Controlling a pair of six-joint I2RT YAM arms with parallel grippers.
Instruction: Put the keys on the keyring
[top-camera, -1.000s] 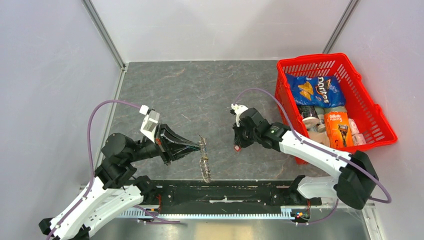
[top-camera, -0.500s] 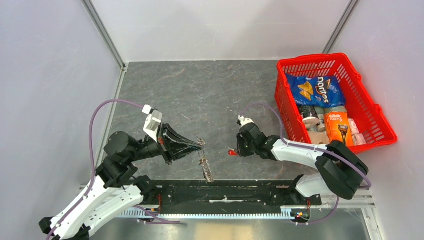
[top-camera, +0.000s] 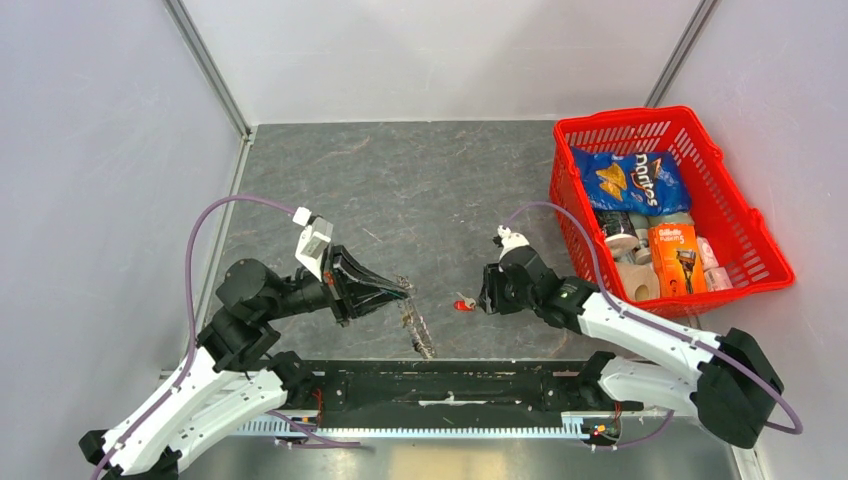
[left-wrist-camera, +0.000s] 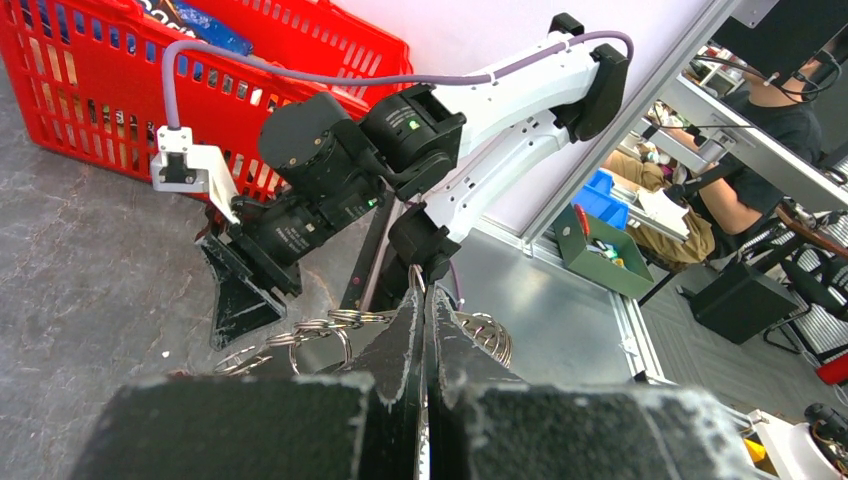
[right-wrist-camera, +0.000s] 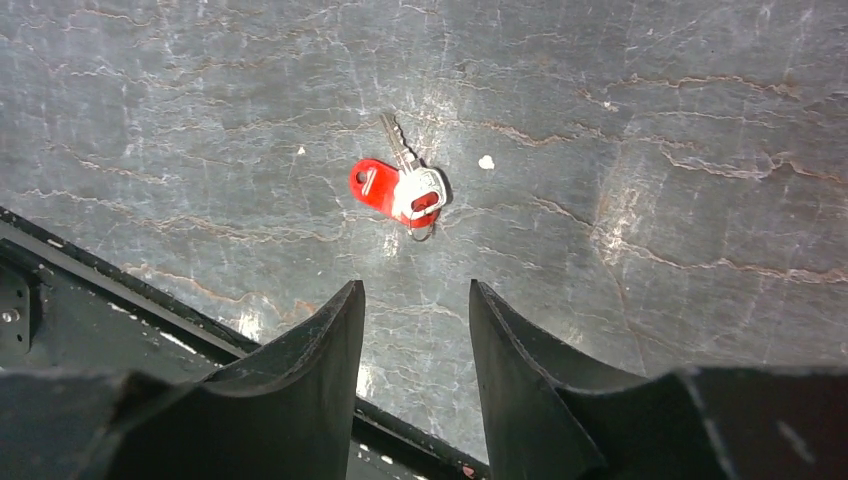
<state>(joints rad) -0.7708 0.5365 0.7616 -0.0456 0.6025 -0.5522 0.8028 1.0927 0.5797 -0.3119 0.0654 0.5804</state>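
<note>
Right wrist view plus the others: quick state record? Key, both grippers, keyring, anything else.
key: red tag, one key flat on table, not grasped
right gripper: open, over the key, not touching it
left gripper: shut on keyring
keyring: one end pinched, no red key on it
gap: key lies apart from the keyring, to its right in the top view
basket: red, far right, groceries inside
</note>
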